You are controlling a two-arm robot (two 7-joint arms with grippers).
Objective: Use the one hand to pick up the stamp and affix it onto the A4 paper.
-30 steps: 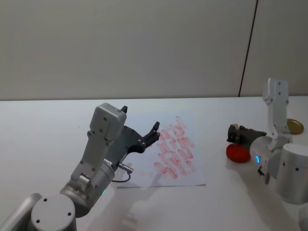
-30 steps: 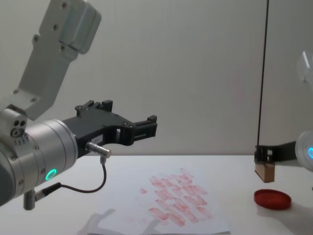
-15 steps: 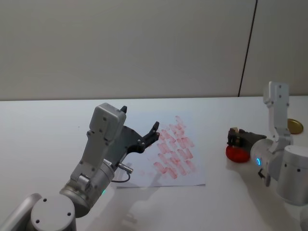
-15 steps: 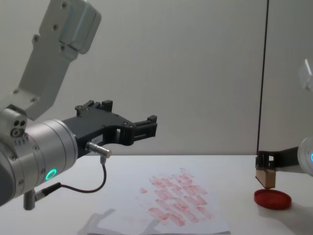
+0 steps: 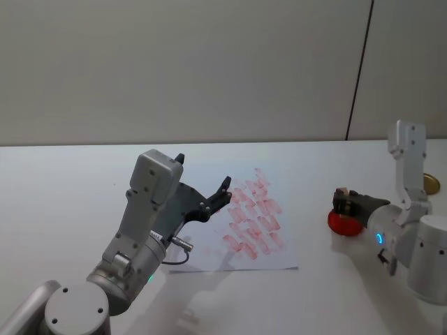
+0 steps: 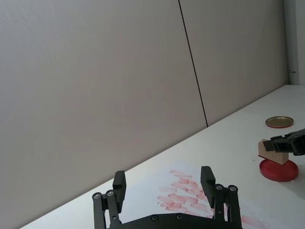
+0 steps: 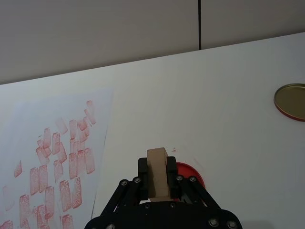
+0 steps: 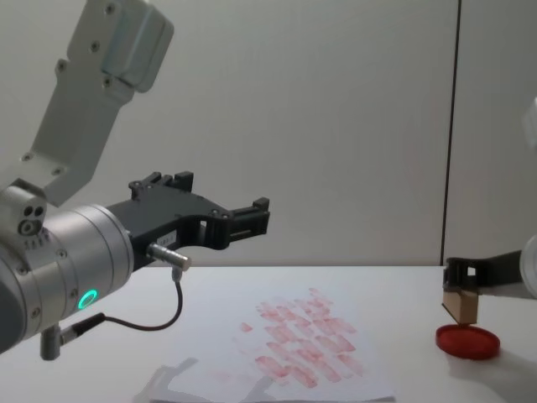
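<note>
On the right side of the white table [image 5: 56, 181] you have the right gripper [image 8: 461, 290], the one on the blue-ringed arm, pinching the stamp [image 8: 460, 308] between its two black fingers. From the chest view you can see the wooden block hanging with its lower face just above the red ink pad [image 8: 467, 342]; whether it touches the pad you cannot tell from that angle. From the head view the stamp [image 5: 341, 192] sits at the tip of the gripper [image 5: 342, 203], over the far-left part of the ink pad [image 5: 343, 223]. Your right wrist view shows the block [image 7: 157, 172] clamped upright between the fingers [image 7: 142, 179], with the red pad [image 7: 189, 175] partly hidden beneath them and a round gold lid [image 7: 291, 101] lying well apart on the table.

Left of the pad, near the middle of the table, lies the A4 paper [image 5: 209, 250], flat and covered in rows of red-pink stamp marks [image 5: 253, 220]. The stamp is well apart from it.

Your left gripper [image 5: 225, 188], on the green-ringed arm, hangs raised above the paper's left part with its fingers spread and nothing between them; the left wrist view shows both finger [image 6: 208, 178] tips apart, with the paper [image 6: 157, 188] beyond.
</note>
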